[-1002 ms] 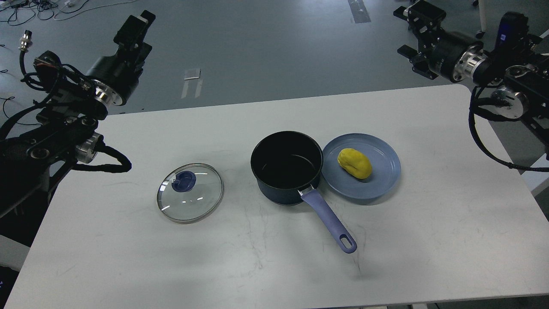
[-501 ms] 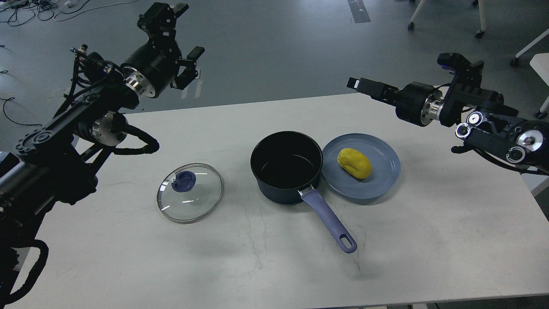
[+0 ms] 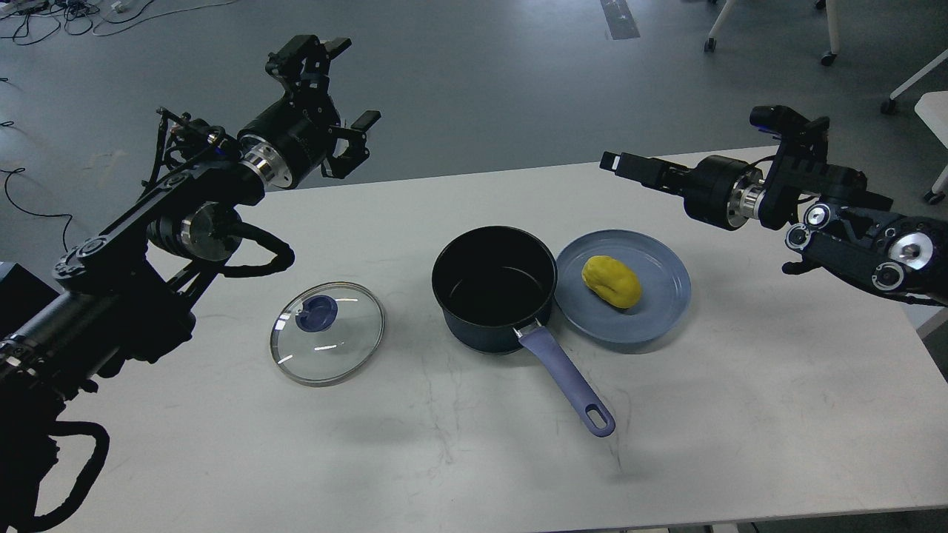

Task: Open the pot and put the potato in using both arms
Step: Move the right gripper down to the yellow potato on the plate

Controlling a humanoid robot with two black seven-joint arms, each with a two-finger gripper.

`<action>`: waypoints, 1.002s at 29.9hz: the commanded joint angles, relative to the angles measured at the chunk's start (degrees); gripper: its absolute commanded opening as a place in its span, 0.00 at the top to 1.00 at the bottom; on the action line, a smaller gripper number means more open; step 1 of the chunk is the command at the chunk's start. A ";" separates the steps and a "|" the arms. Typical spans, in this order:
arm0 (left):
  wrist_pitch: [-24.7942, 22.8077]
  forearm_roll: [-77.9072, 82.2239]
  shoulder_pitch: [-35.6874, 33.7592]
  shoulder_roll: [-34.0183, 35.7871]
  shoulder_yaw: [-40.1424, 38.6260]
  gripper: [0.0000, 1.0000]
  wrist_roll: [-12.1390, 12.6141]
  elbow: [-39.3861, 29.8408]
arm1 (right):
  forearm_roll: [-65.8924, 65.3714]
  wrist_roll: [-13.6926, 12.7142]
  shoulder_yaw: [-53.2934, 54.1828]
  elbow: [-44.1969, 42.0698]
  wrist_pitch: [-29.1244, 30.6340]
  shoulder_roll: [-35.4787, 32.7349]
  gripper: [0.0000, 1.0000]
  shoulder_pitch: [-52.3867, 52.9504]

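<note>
A dark pot (image 3: 481, 334) with a purple handle (image 3: 567, 382) stands open at the table's middle. Its glass lid (image 3: 337, 352) with a blue knob (image 3: 317, 312) lies flat on the table to the pot's left. A yellow potato (image 3: 611, 281) lies on a blue plate (image 3: 659, 314) touching the pot's right side. My left gripper (image 3: 344, 81) is open and empty, high beyond the table's far edge, behind the lid. My right gripper (image 3: 612, 160) hovers above the far edge behind the plate, seen side-on, so its fingers cannot be told apart.
The white table (image 3: 740, 414) carries only the pot, lid and plate. Grey floor lies beyond the far edge, with cables (image 3: 44, 18) at the far left and chair legs (image 3: 770, 29) at the far right.
Both arms have swung inward from the view's sides toward the table's far edge. The right gripper turned side-on, still pointing left. Pot, lid, plate and potato have not moved.
</note>
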 commanded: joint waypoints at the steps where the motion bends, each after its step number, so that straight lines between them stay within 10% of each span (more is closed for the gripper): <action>1: -0.67 0.04 1.36 0.18 -0.24 0.02 0.04 -0.06 | -0.55 -0.04 -1.12 -0.20 0.01 1.15 0.00 -0.02; 30: -3.48 0.22 3.30 2.90 -0.24 0.02 0.31 -0.76 | -10.05 0.57 -11.41 -3.10 -1.05 5.99 0.00 0.68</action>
